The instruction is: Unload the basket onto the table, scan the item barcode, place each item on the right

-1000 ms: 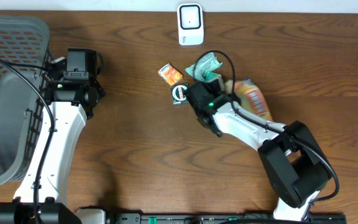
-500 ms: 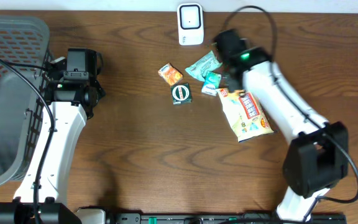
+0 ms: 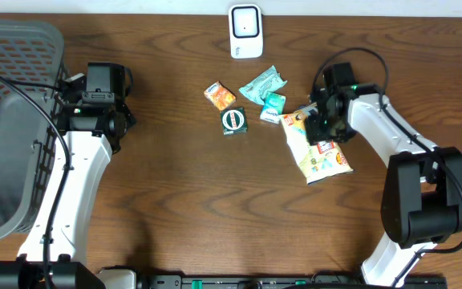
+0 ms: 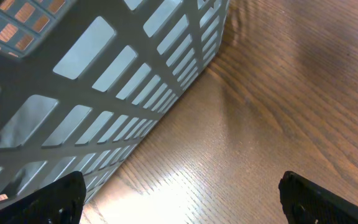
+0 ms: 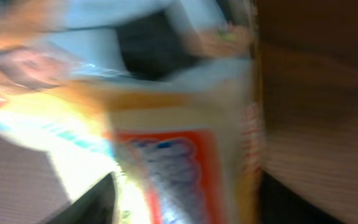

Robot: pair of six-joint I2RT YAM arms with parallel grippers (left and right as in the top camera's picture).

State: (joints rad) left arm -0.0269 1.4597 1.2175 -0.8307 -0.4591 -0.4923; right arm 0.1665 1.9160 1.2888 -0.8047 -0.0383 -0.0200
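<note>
Brown wooden surface (image 3: 159, 201), and the scan looks barely begun. The white scanner (image 3: 245, 30) sits at the far edge with nothing in front of it. The snack bag (image 3: 318, 152) lies flat, well apart from the scanner. The right fingers (image 5: 89, 202) are down over the bag's upper end. The close view is smeared, so I cannot tell whether they are clamped on it or only straddling it.

I'd say what's left is lifting the bag, carrying it up and turning the barcode to the scanner.

Room-wise, a teal wrapper (image 3: 261, 83) and a small packet (image 3: 273, 103) crowd the bag's top corner, but there's bare wood to the right. The left fingers (image 4: 48, 199) are spread wide by the grey basket (image 3: 6, 120), holding nothing.
</note>
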